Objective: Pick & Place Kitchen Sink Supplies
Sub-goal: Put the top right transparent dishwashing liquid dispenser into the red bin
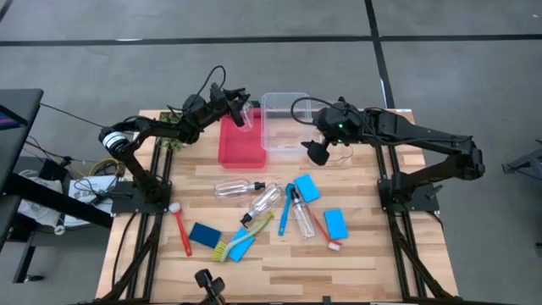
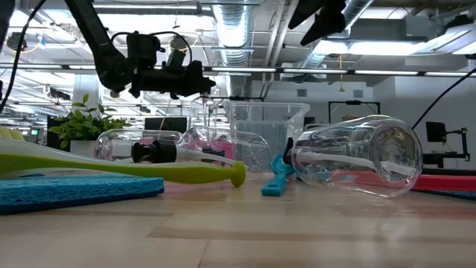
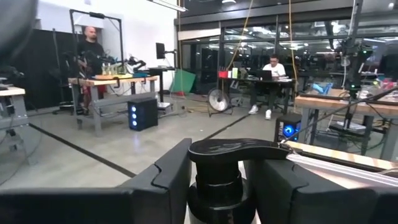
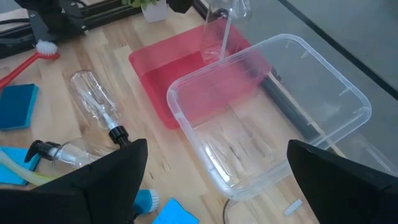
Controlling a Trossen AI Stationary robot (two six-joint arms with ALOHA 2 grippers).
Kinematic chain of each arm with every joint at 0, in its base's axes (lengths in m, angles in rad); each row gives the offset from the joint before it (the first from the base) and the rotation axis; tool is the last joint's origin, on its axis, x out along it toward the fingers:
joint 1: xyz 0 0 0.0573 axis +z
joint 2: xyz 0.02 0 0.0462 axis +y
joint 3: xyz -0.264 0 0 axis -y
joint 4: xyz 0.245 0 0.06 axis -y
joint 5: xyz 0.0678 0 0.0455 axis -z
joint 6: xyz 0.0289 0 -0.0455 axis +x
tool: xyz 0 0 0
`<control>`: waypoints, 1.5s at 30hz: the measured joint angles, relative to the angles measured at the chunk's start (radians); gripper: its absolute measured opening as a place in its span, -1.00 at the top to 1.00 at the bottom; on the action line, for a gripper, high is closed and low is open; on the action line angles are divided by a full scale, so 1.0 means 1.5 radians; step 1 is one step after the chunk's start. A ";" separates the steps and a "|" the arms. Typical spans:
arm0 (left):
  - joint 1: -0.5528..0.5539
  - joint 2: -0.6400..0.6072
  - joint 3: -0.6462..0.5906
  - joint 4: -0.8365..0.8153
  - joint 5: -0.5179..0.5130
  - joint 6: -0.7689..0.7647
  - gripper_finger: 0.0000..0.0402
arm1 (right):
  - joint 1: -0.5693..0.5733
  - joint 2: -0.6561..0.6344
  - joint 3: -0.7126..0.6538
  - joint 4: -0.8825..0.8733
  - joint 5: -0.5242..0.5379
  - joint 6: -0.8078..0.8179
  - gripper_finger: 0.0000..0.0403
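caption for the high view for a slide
Left gripper holds a clear bottle over the red tray; right gripper open.

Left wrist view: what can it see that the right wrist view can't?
Only the left wrist view shows a standing person and a seated person. Only the right wrist view, past the open right claw, shows the red plastic tray, the clear plastic bin and a blue rectangular sponge. Both show the small clear plastic bottle with a black cap held in the left claw.
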 joint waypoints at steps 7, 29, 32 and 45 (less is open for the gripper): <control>0.000 0.007 0.000 0.008 -0.002 0.006 0.30 | 0.001 0.000 0.000 0.000 0.000 0.004 -0.88; 0.009 0.055 0.000 0.035 -0.005 -0.002 0.31 | 0.001 0.000 0.000 0.006 -0.001 0.021 -0.88; 0.008 0.072 0.000 0.053 -0.003 -0.024 0.29 | 0.001 0.000 0.000 0.006 -0.001 0.021 -0.88; 0.006 0.086 0.003 0.088 -0.019 0.006 0.29 | 0.001 0.000 0.000 0.006 -0.001 0.021 -0.88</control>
